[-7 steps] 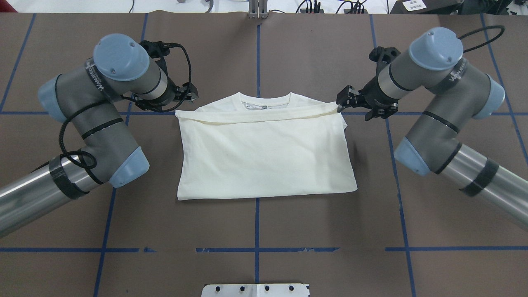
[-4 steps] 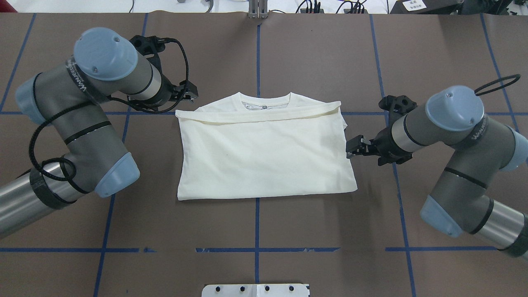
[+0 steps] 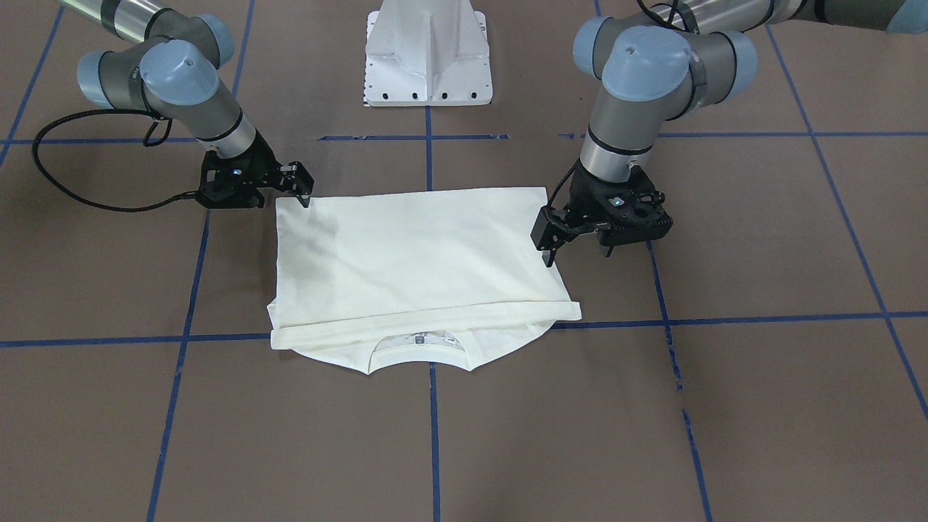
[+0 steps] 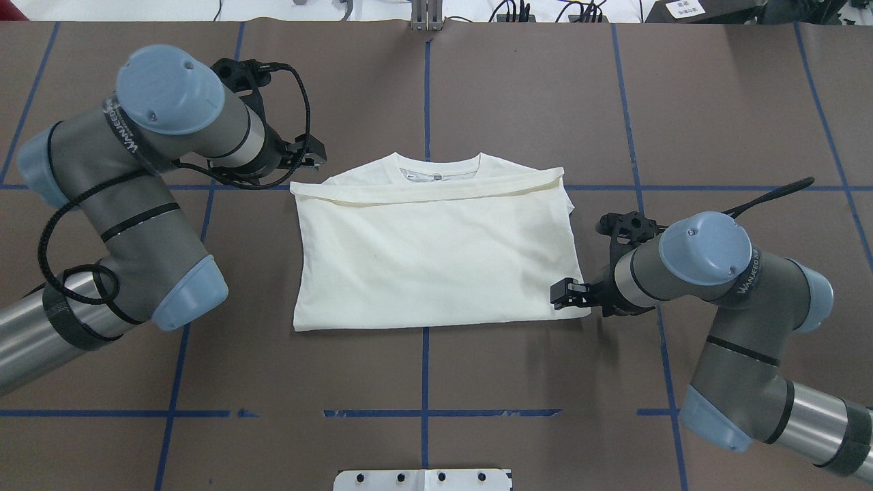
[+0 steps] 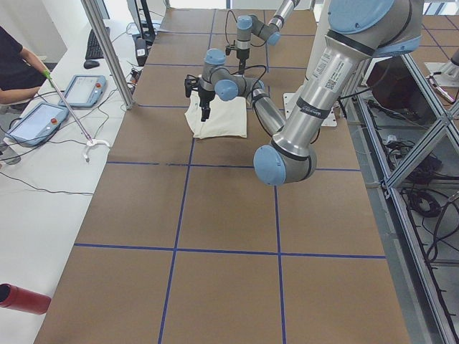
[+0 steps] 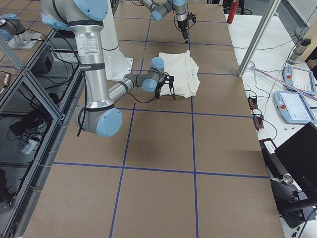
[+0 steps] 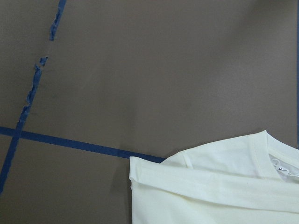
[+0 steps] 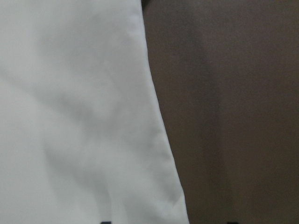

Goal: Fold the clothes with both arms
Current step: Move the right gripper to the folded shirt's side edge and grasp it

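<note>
At the table's middle: a cream-white T-shirt [image 4: 436,259] lies folded into a broad rectangle on the brown table [image 4: 436,382], plain side up
Neckline [image 4: 436,166]: on the side far from the robot, poking out from under the folded-over layer, with a small label [image 3: 419,338] inside it
Hem band [image 4: 430,192]: runs across the shirt just short of the neckline, lying flat from edge to edge
Left gripper [image 4: 312,154]: hangs by the shirt's far-left corner, raised clear of the cloth; its wrist camera looks down on that corner lying on the table, with the fingers out of frame, so whether the jaws stand wide or narrow cannot be told
Right gripper [image 4: 560,296]: low at the shirt's near-right corner; in its wrist view the blurred cloth edge fills the left half and two dark fingertips [image 8: 105,222] peep in at the bottom, far apart, one over cloth and one over bare table, so the jaws stand wide and straddle the edge, clasping nothing; whether they touch the cloth cannot be told
Left arm [image 4: 143,204]: bent at the elbow, a black cable [image 4: 300,88] looping round its wrist
Right arm [image 4: 771,290]: folded back on itself, wrist pointing toward the shirt
Blue tape lines [image 4: 424,368]: a grid on the table, one running under the shirt's middle
White pedestal base [image 3: 428,58]: on the robot's side of the shirt, well apart from it
</note>
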### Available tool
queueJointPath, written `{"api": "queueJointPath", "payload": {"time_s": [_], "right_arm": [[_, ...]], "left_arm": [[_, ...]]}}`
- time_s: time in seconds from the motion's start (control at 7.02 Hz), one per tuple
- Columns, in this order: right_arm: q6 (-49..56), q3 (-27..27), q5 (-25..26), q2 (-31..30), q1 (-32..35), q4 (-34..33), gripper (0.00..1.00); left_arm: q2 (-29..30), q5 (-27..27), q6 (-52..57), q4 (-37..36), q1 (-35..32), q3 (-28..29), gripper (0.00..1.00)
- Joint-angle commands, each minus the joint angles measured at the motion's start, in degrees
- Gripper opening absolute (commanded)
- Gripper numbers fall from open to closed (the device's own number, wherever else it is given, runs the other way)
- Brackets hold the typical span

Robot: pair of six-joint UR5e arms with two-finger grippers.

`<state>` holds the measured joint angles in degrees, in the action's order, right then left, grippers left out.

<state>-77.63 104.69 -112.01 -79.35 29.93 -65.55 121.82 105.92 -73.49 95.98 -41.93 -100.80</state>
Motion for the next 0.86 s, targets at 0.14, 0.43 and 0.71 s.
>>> {"api": "queueJointPath", "payload": {"time_s": [0.14,0.43,0.71], "right_arm": [[0.46,0.16,-0.05,-0.01,0.13,0.25,0.0],[0.46,3.3,-0.85,-1.67,0.39,0.25,0.0],[-0.24,13.91,-0.76,-13.58,-4.84,0.34,0.0]], "left_arm": [[-0.01,-0.01,-0.25,-0.01,0.09,-0.1,1.0],[0.08,-0.1,-0.25,0.08,0.09,-0.1,1.0],[0.08,-0.27,-0.42,-0.01,0.27,-0.19,1.0]]}}
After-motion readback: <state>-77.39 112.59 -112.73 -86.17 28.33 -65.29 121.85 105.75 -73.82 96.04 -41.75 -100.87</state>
